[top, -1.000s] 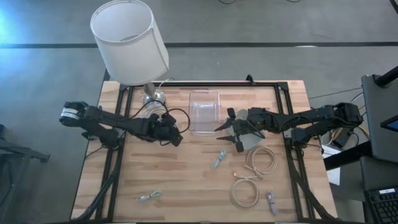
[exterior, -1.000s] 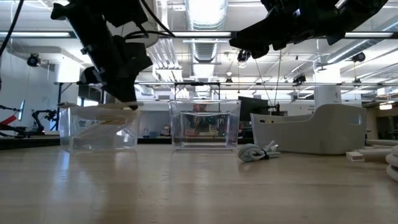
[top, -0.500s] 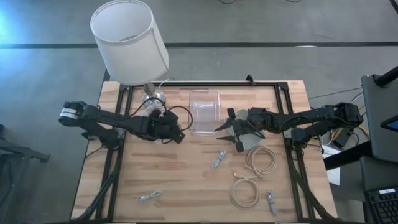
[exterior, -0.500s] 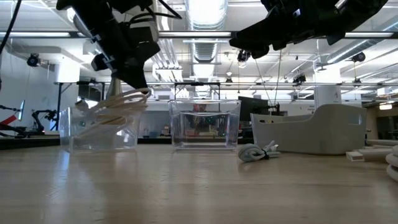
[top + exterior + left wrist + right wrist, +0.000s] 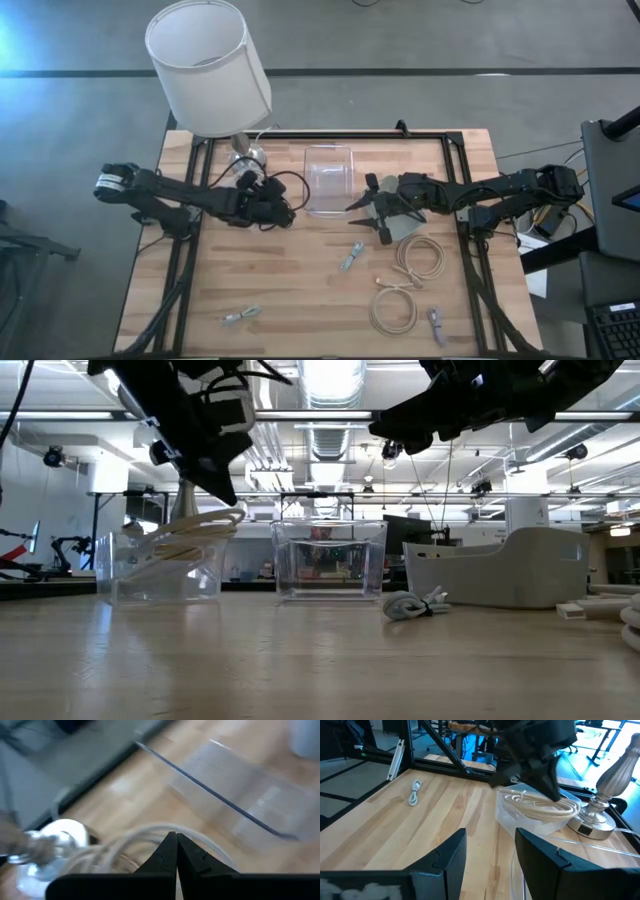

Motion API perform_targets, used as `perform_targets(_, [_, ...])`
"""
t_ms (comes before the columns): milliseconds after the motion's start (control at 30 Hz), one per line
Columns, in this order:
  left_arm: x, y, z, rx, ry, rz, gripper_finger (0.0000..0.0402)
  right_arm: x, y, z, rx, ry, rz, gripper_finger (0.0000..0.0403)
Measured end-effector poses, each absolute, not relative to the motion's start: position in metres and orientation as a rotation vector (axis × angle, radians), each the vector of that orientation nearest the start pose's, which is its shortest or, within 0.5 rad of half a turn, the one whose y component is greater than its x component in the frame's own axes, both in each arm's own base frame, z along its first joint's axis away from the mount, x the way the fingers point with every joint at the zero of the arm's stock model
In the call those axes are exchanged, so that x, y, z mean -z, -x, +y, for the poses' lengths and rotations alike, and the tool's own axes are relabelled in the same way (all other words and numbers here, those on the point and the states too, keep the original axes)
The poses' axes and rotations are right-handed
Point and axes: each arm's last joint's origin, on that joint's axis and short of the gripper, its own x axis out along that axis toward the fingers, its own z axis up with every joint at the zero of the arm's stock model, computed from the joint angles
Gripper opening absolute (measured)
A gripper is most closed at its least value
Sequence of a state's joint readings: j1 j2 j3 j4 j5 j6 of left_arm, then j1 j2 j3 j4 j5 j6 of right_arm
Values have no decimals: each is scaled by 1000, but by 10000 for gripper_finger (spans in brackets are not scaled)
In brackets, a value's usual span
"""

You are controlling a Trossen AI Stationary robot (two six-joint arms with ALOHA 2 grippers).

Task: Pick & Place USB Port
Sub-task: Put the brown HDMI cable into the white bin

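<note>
Wooden table (image 5: 300,290): left of centre, the left gripper (image 5: 284,213) pinches a cream cable coil (image 5: 540,805) (over a clear bin (image 5: 520,817)); right gripper (image 5: 368,213) hovers right, fingers apart.

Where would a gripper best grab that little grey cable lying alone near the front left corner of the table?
Probably across the middle of the small grey cable, coming straight down from above. It lies flat in a narrow bundle with bare wood around it, so fingers could close across its short width.

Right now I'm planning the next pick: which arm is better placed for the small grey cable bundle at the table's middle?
Right: its open pincer hovers nearest the grey cable bundle; the left pincer grips a cream coiled cable.
</note>
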State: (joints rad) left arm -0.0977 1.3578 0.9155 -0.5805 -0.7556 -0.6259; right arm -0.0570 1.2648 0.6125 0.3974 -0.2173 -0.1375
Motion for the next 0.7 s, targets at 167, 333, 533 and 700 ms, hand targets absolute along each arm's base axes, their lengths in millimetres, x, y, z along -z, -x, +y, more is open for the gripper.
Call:
perform_targets(167, [-247,-250,-9,-744,257,782,2,-229,-264,-9,-176,96,248,166])
perform_targets(333, [-242,-231,-7,-812,349,923,2,-228,-264,-9,-177,91,264,166])
perform_targets(533, [-220,-222,-6,-860,372,974,3,-227,-264,-9,-177,89,270,166])
perform_targets(700, [-202,-214,-2,-911,369,1000,3,-227,-264,-9,-177,84,271,166])
